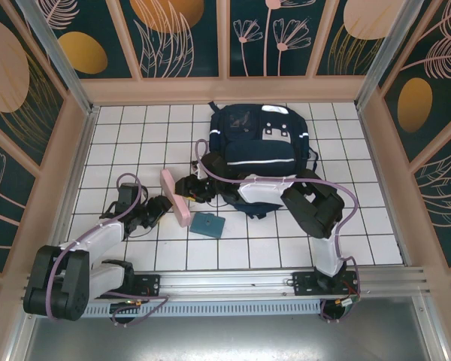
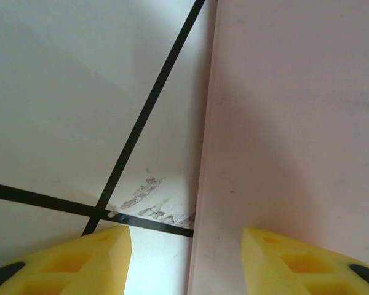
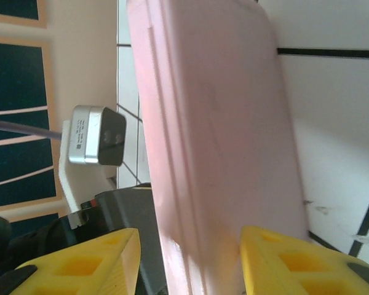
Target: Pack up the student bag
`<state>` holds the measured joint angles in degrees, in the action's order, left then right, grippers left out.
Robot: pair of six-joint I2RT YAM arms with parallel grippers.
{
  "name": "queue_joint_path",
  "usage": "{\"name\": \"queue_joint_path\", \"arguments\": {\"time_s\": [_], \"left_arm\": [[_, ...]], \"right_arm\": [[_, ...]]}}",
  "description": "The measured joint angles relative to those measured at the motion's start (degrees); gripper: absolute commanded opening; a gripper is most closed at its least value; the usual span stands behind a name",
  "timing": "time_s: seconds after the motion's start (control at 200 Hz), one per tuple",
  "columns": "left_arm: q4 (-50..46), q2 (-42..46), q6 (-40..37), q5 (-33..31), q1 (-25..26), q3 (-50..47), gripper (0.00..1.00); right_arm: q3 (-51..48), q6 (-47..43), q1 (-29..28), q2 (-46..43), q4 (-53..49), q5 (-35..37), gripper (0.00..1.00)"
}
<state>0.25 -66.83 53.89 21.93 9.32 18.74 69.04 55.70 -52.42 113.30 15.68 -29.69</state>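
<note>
We see a white tiled floor (image 1: 128,135) ruled with dark lines, boxed in by dark teal wall panels (image 1: 203,60) — pale leaves, orange discs — in light wooden frames (image 1: 222,37).

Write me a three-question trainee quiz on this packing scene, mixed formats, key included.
1. True or false: the student bag lies farther back on the tiled table than the pink case.
2. What lies flat on the tiles beside the pink case? A) small teal booklet B) mug C) scissors
3. Fill in: the pink case stands on its ____.
Key: 1 true; 2 A; 3 edge.
</note>
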Motion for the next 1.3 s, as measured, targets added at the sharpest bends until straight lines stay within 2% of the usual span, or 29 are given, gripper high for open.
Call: {"name": "queue_joint_path", "arguments": {"time_s": [0.235,0.395,0.521,0.591,0.676,0.896,1.136,1.296], "left_arm": [[0.2,-0.6,0.0,1.0,0.0,-0.1,0.54],[0.1,-0.6,-0.9,1.6,0.0,0.2,0.58],[-0.2,-0.6,-1.5,1.7,0.0,0.7,0.53],[-0.4,-0.6,-1.8,1.7,0.0,0.8,0.45],[-0.5,-0.8,-2.3,1.6,0.0,0.8,0.43],[-0.5,-1.5,-2.5,1.7,0.0,0.8,0.43],[-0.5,-1.6,-2.6,1.6,0.0,0.8,0.44],[-2.8,-0.9,-3.1,0.6,0.0,2.1,0.53]], "right_arm": [[4.5,-3.0,-0.6,1.4,-5.3,1.2,0.59],[8.1,-9.4,-1.8,1.4,-12.4,5.2,0.6],[10.8,-15.3,-2.6,1.5,-17.8,7.8,0.55],[12.9,-18.4,-3.2,2.0,-20.7,9.3,0.52],[15.9,-21.9,-4.0,3.0,-24.2,11.6,0.5],[21.3,-28.4,-5.7,6.8,-30.9,16.8,0.49],[23.5,-31.3,-6.1,8.0,-35.1,21.4,0.3],[23.8,-31.6,-6.0,8.0,-35.6,23.8,0.25]]}}
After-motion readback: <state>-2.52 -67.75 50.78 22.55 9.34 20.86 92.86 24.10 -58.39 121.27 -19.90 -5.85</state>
